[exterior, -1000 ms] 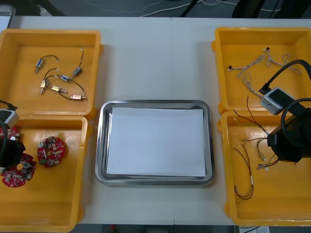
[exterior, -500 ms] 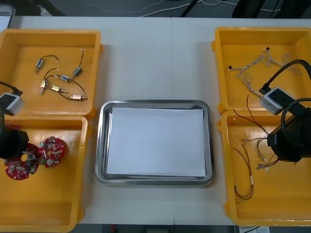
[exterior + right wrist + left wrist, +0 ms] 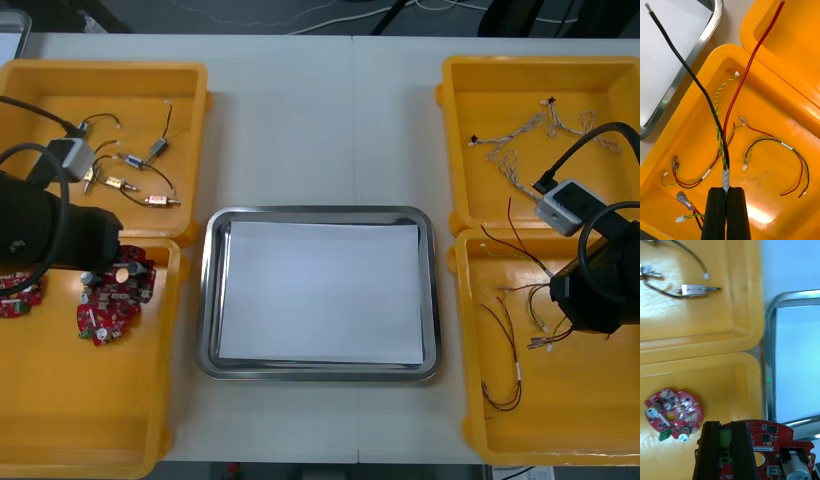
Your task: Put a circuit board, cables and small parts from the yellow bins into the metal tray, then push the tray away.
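1. The carrying step looks to be in hand: the left gripper [image 3: 725, 425] is clamping the edge of a round red circuit board [image 3: 767, 437], its fingers parted only by the piece they are pinching, and is holding it over the left near yellow bin [image 3: 90, 400], at 9 o'clock from the metal tray [image 3: 318, 216]
2. The next move is probably calling for travel toward 3 o'clock, clearing the tray rim, then lowering and releasing
3. Being round, the board is showing no long axis; it is lying roughly flat, component face up, reaching from the fingers toward the tray
4. The right gripper [image 3: 726, 191] is hanging over the right near bin [image 3: 771, 176], at 3 o'clock from the tray, fingers pinched nearly together on a black and red cable [image 3: 726, 175], its long axis running toward 10 o'clock with the free ends pointing at the tray
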`<state>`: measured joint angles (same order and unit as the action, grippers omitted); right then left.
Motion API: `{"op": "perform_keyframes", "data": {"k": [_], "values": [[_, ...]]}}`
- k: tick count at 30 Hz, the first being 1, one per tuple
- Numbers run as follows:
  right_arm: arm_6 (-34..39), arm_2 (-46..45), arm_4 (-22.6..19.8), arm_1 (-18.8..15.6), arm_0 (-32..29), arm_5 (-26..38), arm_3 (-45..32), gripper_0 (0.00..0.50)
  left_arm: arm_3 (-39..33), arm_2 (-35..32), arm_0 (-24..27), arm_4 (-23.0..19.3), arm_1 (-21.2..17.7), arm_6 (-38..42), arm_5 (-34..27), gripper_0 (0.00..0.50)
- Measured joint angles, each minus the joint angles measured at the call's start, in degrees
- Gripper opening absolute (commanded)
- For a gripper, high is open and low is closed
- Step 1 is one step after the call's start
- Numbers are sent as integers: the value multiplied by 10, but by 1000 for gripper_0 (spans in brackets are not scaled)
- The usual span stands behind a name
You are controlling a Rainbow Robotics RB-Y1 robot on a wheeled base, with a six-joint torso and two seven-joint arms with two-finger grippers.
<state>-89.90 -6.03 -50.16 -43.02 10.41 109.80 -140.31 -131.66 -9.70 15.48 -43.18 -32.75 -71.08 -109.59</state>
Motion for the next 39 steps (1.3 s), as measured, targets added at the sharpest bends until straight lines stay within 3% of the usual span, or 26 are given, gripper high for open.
{"op": "perform_keyframes", "data": {"k": [5,12,15,25,39], "values": [[0,0,0,0,0,0,0,0,0,70,38,2,0,34,0,0],[0,0,0,0,0,0,0,0,1,182,95,41,2,231,0,0],[0,0,0,0,0,0,0,0,11,222,117,61,10,278,0,0],[0,0,0,0,1,0,0,0,84,348,150,148,55,274,0,0],[0,0,0,0,1,0,0,0,101,431,150,152,55,276,39,0]]}}
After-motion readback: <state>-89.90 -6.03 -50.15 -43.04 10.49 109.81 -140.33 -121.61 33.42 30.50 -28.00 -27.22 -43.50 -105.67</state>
